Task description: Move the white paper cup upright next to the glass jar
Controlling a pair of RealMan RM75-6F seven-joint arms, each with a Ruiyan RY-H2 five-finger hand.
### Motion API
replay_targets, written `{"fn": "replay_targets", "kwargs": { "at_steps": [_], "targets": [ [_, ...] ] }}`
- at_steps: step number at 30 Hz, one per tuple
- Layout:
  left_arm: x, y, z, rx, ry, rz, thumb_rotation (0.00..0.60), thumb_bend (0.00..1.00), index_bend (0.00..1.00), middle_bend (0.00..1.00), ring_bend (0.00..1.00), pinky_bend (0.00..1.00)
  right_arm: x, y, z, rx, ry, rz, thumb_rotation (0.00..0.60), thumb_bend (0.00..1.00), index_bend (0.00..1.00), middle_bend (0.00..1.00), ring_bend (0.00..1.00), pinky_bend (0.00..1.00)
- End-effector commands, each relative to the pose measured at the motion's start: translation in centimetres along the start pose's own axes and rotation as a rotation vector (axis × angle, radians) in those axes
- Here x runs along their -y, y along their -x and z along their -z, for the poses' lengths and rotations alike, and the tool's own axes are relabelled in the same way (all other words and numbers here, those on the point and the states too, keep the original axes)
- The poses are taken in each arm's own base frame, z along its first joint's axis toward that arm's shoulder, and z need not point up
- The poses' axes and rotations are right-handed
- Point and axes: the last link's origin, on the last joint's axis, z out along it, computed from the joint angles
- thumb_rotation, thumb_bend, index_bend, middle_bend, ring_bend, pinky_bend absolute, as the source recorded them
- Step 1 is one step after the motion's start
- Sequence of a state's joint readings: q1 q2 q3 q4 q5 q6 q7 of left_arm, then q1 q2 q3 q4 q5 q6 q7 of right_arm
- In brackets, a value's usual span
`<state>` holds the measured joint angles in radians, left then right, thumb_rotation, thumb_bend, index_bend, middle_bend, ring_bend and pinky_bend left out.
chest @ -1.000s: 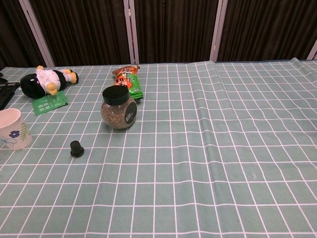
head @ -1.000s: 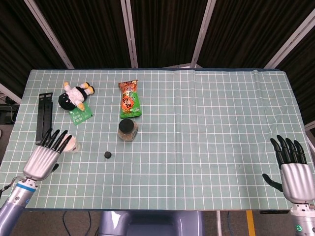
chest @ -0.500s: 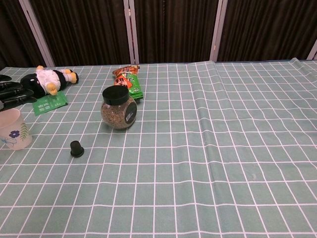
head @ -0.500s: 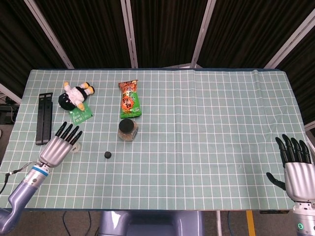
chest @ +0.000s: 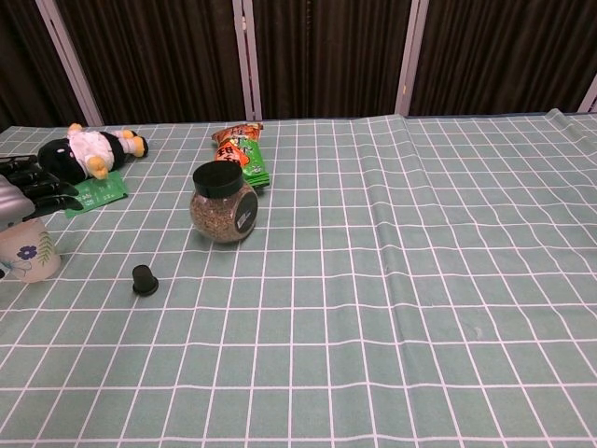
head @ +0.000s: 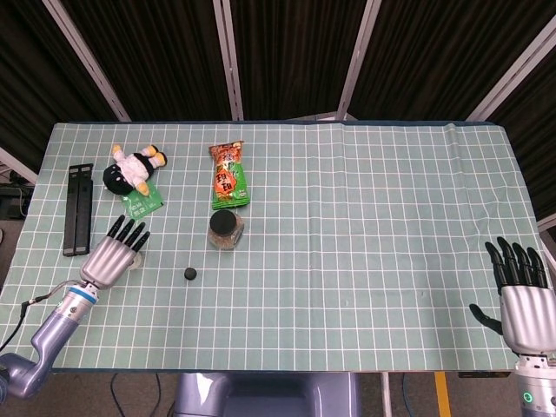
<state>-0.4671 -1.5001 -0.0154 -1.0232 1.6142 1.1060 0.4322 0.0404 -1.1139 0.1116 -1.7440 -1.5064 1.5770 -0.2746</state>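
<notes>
My left hand (head: 117,253) hovers fingers spread over the white flower-printed paper cup (chest: 25,253), upright, well left of the black-lidded glass jar (chest: 223,203).

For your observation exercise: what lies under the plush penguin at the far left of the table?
A green packet pokes out from under the plush penguin. Only its near part shows; the toy covers the rest.
</notes>
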Motion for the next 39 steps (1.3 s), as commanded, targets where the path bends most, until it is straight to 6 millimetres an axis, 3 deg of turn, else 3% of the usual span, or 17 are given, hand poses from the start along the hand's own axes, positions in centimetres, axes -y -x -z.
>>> {"fn": "replay_targets", "kwargs": {
  "at_steps": [1,4,7,9,13,18,24,28,35,38,39],
  "targets": [
    [0.2,-0.1,0.0,-0.021,0.0,0.05,0.6,0.0,0.49,0.45,0.41,0.39,0.0,0.0,0.0,-0.003,0.002,-0.002,0.6,0.0,0.0,0.0,0.0,0.0],
    [0.8,0.0,0.0,-0.021,-0.019,0.059,0.6,0.0,0.59,0.53,0.48,0.45,0.0,0.0,0.0,-0.003,0.001,-0.005,0.6,0.0,0.0,0.0,0.0,0.0],
    [1.2,0.0,0.1,-0.02,-0.036,0.073,0.6,0.0,0.6,0.53,0.49,0.46,0.1,0.0,0.0,-0.001,-0.001,-0.006,0.6,0.0,0.0,0.0,0.0,0.0],
    [1.7,-0.3,0.5,-0.029,-0.07,0.17,0.6,0.0,0.6,0.53,0.49,0.46,0.2,0.1,0.0,0.001,-0.006,-0.008,0.6,0.0,0.0,0.0,0.0,0.0],
    [1.8,-1.3,0.9,-0.028,-0.094,0.467,0.6,0.0,0.61,0.53,0.49,0.46,0.4,0.1,0.0,0.001,-0.01,-0.009,0.6,0.0,0.0,0.0,0.0,0.0],
    [1.7,-3.1,1.2,0.027,-0.09,0.96,0.6,0.0,0.59,0.52,0.48,0.46,0.6,0.2,0.0,0.005,-0.016,-0.01,0.6,0.0,0.0,0.0,0.0,0.0],
    [1.4,-2.9,0.9,0.116,-0.129,1.409,0.6,0.0,0.58,0.5,0.47,0.46,0.7,0.2,0.0,0.009,-0.023,-0.012,0.6,0.0,0.0,0.0,0.0,0.0],
    [1.6,-1.5,0.2,0.148,-0.165,1.519,0.6,0.0,0.57,0.5,0.46,0.45,0.7,0.1,0.1,0.009,-0.025,-0.014,0.6,0.0,0.0,0.0,0.0,0.0],
    [2.3,0.6,-0.5,0.168,-0.204,1.522,0.6,0.0,0.56,0.48,0.45,0.43,0.6,0.2,-0.1,0.01,-0.016,-0.011,0.6,0.0,0.0,0.0,0.0,0.0],
    [2.4,0.8,-0.7,0.164,-0.201,1.498,0.6,0.0,0.53,0.41,0.4,0.39,0.5,0.2,-0.1,0.008,-0.013,-0.009,0.6,0.0,0.0,0.0,0.0,0.0],
    [2.4,0.8,-0.7,0.165,-0.199,1.487,0.6,0.0,0.48,0.34,0.33,0.33,0.5,0.2,-0.1,0.008,-0.012,-0.009,0.6,0.0,0.0,0.0,0.0,0.0]
  ]
}}
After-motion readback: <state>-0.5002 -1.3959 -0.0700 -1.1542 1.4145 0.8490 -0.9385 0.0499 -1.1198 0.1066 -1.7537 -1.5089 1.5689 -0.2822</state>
